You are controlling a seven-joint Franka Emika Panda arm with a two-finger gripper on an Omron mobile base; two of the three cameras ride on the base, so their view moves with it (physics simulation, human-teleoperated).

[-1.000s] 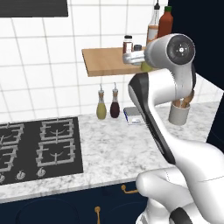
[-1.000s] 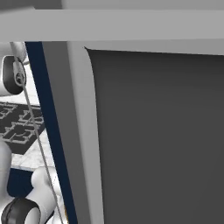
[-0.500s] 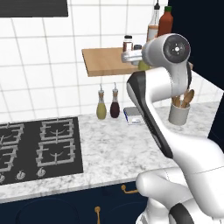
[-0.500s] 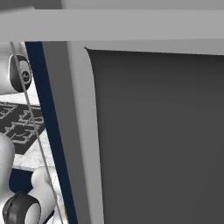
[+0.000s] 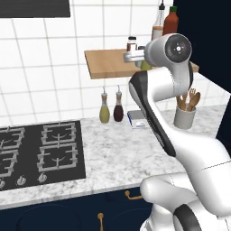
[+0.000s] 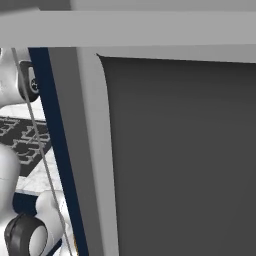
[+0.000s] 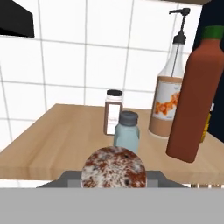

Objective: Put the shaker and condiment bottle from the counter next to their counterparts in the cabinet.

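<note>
Up at the light wooden plank shelf (image 7: 52,135) on the white tiled wall, the end effector (image 7: 113,178) is clenched on the tiny yellow-green cylindrical shaker (image 7: 113,168). In the hand view its round cap, grey with brown speckles, sits right between the jaws. From the left base view a sliver of the shaker's yellow-green body (image 5: 145,66) peeks out under the white hand at the shelf's front edge. Whether its base touches the plank, I cannot tell.

Just behind it stands the pale blue shaker with a dark lid (image 7: 127,133), and behind that the brown-and-white shaker with a black lid (image 7: 113,112), its label too small to read.

Now the tall red-orange sauce bottle with the green cap (image 7: 194,96): it is upright on the shelf, towards the right end, just beside the tall clear-necked bottle with the black pump spout (image 7: 168,105). That one's pale label shows an orange pattern and no legible writing. The red bottle's darker label carries nothing readable either.

Down below, the marble desk (image 5: 113,153) holds two small spouted oil bottles, one olive (image 5: 104,110) and one dark red (image 5: 118,108), side by side against the wall. A white cup of wooden utensils (image 5: 185,118) stands to the right, and a black hob (image 5: 36,149) lies to the left.
</note>
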